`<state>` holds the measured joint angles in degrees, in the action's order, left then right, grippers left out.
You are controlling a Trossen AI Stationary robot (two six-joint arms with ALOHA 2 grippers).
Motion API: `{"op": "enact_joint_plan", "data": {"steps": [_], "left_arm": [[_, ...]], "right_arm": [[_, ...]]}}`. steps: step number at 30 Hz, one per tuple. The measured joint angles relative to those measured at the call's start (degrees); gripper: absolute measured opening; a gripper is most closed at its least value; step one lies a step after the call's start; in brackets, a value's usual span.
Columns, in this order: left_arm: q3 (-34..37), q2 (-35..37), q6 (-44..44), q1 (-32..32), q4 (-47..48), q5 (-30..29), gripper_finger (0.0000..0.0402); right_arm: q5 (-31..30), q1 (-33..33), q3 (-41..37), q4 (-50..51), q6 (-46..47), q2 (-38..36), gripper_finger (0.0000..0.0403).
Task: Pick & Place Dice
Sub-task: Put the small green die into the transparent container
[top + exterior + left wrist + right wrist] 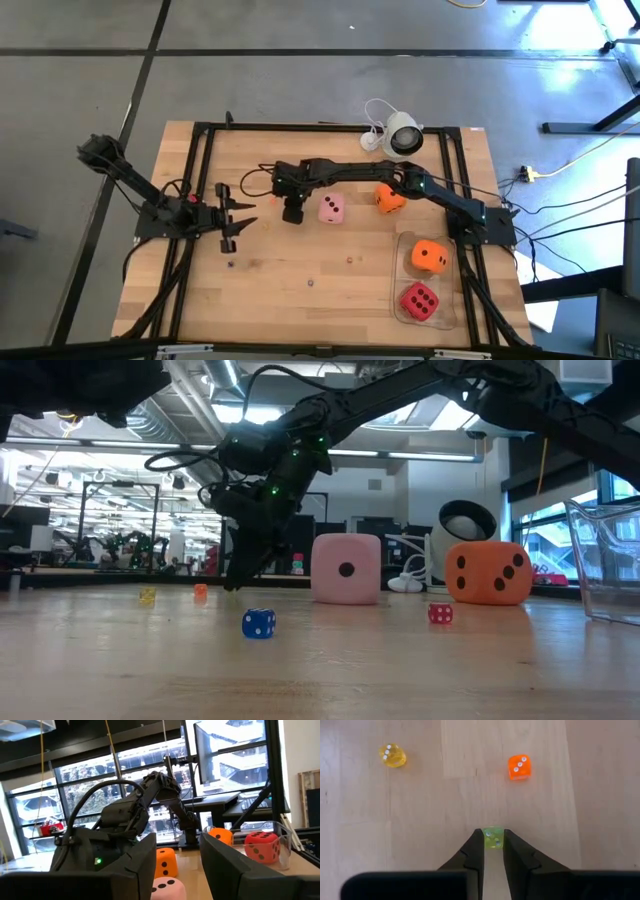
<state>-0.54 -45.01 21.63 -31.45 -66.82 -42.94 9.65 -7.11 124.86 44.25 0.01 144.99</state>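
left gripper (238, 222) parked at table's left side, fingers apart, holding nothing. right gripper (493, 851) reaches to mid-table, down on the wood, fingers closed on a small green die (493, 838); small yellow die (393, 755) and small orange die (519, 767) lie loose near it. pink die (332, 208) and orange die (389, 197) still on the table. second orange die (429, 256) and red die (419, 299) sit in the clear bin (452, 318) at right. looks about half done.

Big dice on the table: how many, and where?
4: pale pink die mid-table; orange die beside it; second orange die and red die in the clear bin. None look hidden.
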Motion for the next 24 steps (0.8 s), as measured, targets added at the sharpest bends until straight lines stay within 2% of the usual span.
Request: {"op": "enact_joint_plan", "data": {"steps": [9, 17, 20, 24], "left_arm": [[0.0, 0.0, 0.0, 0.0, 0.2, -1.2, 0.0143], [0.0, 0.0, -0.1, 0.0, 0.3, -2.0, 0.0143], [0.0, 0.0, -0.1, 0.0, 0.4, -2.6, 0.0143], [0.0, 0.1, -1.1, 0.0, 0.8, -2.8, 0.0143]], "right_arm": [[-1.4, 1.3, 0.0, 1.9, -0.3, -5.3, 0.0051], [-11.8, 3.6, 0.0, 2.9, -2.4, -13.1, 0.0051], [-14.3, 4.5, 0.0, 4.4, -2.4, -16.4, 0.0051], [-20.7, 7.3, 0.0, 8.3, -2.2, -20.7, 0.0051]]}}
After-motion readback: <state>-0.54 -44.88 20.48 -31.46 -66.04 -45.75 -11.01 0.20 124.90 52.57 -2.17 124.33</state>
